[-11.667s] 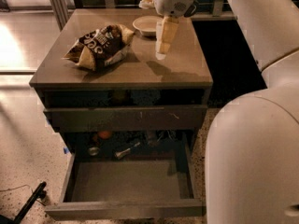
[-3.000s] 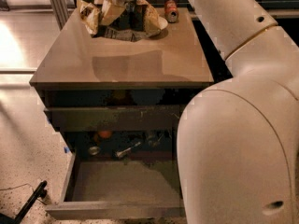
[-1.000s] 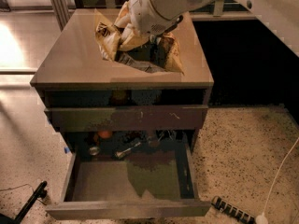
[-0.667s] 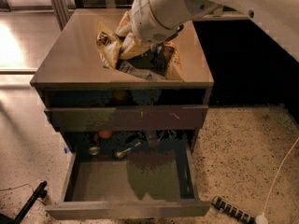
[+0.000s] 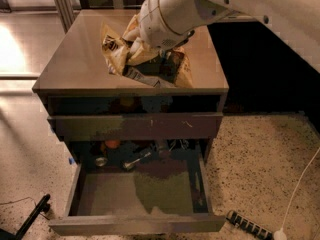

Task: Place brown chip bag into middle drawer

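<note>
- Since the first picture, the crinkled dark-brown foil chip bag (image 5: 172, 71) has come up off the left of the cabinet top. It now hangs above the front of the cabinet top, under the arm.
- On the left, the bag's tan-yellow end sticks out. The bag looks light, soft and slippery, so I think it can bend or slide if you shake it. It looks best held at the bunched top fold, not the smooth middle.
- Next comes the two-finger gripper (image 5: 150, 54), tucked under the fat white wrist, above the front of the cabinet. Its fingers look pinched on the top of the bag, though the wrist hides most of them.
- Below is the partly open top drawer's front with small white scratches (image 5: 135, 126). That is not your drawer.
- Lower down, the wide grey-brown open drawer (image 5: 75, 189) is pulled out, with a flat floor. A small orange thing (image 5: 112, 144) and some metal bits (image 5: 135, 161) sit at its back.
- You should bring the bag forward, then down slowly onto the bare front floor.
- On the far right, a black power strip (image 5: 248, 225) lies on the speckled ground.
</note>
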Available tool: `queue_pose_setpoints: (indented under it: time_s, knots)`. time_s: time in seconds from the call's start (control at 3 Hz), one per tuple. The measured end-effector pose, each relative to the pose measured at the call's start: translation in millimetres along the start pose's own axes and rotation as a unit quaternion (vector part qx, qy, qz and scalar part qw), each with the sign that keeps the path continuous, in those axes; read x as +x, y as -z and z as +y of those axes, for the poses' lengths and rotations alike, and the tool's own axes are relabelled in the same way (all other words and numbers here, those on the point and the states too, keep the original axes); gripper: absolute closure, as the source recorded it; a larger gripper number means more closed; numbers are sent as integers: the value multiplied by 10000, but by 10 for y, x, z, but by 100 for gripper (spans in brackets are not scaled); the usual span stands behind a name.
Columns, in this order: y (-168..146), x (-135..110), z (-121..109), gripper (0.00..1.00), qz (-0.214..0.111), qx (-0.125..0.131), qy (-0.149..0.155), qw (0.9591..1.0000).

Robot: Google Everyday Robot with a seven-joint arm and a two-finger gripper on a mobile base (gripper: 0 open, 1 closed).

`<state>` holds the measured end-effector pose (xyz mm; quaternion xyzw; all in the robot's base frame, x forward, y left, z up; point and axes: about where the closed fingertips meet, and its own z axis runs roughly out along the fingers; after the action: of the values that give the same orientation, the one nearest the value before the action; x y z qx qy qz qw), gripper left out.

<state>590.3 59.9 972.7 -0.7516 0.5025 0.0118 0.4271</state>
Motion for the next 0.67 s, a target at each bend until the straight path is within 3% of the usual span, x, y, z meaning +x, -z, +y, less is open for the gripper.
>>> queue_pose_setpoints:
  time_s: [0.67]
  knots:
    - [-384,85,387,100,-381,-215,-290,9986]
